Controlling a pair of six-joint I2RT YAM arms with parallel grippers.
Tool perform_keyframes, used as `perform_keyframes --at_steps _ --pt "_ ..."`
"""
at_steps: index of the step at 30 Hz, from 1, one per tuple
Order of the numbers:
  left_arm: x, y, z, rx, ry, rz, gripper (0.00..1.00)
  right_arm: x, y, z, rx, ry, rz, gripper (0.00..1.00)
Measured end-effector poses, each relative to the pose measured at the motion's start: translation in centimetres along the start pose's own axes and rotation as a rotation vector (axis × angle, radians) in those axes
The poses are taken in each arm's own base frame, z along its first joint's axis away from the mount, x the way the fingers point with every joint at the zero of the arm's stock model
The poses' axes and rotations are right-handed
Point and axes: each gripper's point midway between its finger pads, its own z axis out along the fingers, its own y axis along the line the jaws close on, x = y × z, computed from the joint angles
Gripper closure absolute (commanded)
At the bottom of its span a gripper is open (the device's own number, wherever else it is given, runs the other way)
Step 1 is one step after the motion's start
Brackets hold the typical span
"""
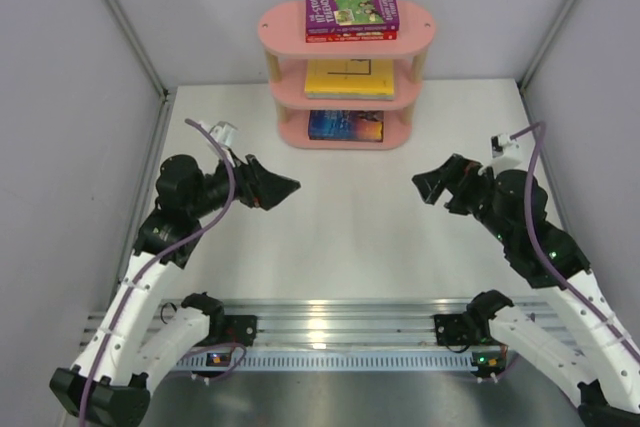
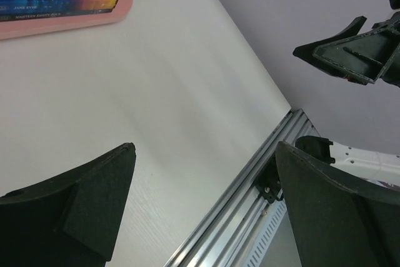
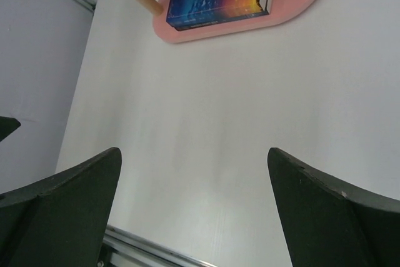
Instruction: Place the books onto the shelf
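Both my claws stand spread as wide as they go and have hold of nothing. My left claw (image 1: pixel 280 185) hangs over the left part of the white table (image 1: pixel 350 247), and my right claw (image 1: pixel 432 182) hangs over the right part, the two turned towards each other and well apart. From my left wrist I see bare tabletop between my own fingers (image 2: pixel 94 198) and the metal rail (image 2: pixel 250 198) at the near edge, and from my right wrist tabletop and a bit of the rail between them. The books are all up on the pink shelf (image 1: pixel 420 32), which stands at the far middle of the table, well clear of both claws. The purple book (image 1: pixel 352 5) lies flat on the top board with the red book (image 1: pixel 350 36) under it, and the yellow book (image 1: pixel 350 77) is on the middle board. The blue book (image 1: pixel 346 126) with the orange glow is on the bottom board, and from my left wrist a second spine (image 2: pixel 44 12) shows just under it. I cannot tell whether anything lies beneath the yellow one.
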Motion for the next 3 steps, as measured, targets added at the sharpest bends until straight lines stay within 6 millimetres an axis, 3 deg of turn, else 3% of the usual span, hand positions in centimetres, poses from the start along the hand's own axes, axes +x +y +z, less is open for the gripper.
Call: perform_keyframes --at_steps 3 --pt "-0.09 -0.19 -0.18 0.003 -0.006 0.005 0.01 -0.19 0.01 -0.14 0.003 -0.003 -0.007 0.0"
